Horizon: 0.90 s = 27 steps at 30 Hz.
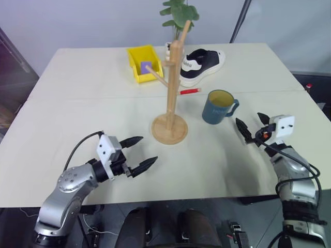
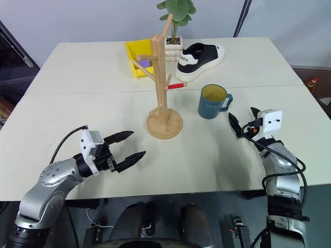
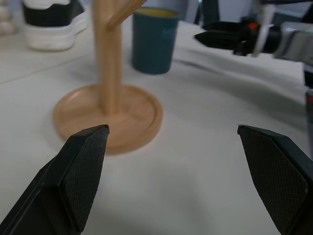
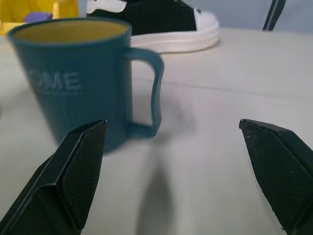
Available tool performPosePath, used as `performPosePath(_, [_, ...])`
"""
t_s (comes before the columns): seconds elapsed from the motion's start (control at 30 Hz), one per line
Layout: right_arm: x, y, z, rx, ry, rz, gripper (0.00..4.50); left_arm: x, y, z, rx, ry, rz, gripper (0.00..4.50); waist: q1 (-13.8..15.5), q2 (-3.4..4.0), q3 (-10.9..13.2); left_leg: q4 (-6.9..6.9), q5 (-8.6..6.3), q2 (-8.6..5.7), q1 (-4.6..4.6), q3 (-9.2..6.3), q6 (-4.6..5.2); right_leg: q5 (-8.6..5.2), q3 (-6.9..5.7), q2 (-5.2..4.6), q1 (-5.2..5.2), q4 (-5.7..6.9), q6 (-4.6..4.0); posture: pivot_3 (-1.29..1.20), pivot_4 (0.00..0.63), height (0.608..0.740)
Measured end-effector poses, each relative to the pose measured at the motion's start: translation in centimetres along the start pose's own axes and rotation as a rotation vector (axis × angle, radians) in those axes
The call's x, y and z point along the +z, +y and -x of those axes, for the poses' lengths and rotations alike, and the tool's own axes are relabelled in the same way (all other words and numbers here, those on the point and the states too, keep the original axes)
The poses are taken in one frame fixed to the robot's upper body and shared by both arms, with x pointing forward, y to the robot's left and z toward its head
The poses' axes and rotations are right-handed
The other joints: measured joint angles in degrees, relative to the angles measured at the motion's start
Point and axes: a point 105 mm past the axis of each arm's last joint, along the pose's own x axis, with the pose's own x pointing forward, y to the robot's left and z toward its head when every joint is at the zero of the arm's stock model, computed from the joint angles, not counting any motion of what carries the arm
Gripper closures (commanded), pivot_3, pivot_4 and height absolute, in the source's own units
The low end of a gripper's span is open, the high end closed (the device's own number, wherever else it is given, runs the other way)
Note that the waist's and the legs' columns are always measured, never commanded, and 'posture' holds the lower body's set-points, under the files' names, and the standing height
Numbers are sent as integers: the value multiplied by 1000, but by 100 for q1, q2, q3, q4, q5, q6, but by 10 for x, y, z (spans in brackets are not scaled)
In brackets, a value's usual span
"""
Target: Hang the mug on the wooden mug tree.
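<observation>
The left gripper (image 1: 139,151) is released and empty, low over the counter (image 1: 77,103), near the disc base of the wooden mug tree (image 1: 171,98). All pegs of the tree are bare. The mug (image 1: 218,107) stands upright on the counter to the right of the tree, handle toward the right gripper (image 1: 252,128). That gripper is spread wide, just short of the handle. Status: nothing grasped yet; pickup and hanging remain.
</observation>
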Motion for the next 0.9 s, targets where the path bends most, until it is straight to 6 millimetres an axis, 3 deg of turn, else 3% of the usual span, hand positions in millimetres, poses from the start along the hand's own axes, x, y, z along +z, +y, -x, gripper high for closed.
performPosePath(0.23, [-5, -4, -19, -15, 28, 19, 11, 20, -9, -17, -82, -38, -53, 0, -5, 2, 2, 5, 1, 1, 0, 1, 1, 1, 0, 10, 2, 2, 2, 0, 150, 740])
performPosePath(0.9, [-12, -2, -45, -7, 49, 42, 11, 18, -15, -21, -103, -35, -30, 0, -8, 2, 2, 9, 2, 2, 2, 1, 0, 2, 0, 15, 6, 5, 4, 0, 150, 740])
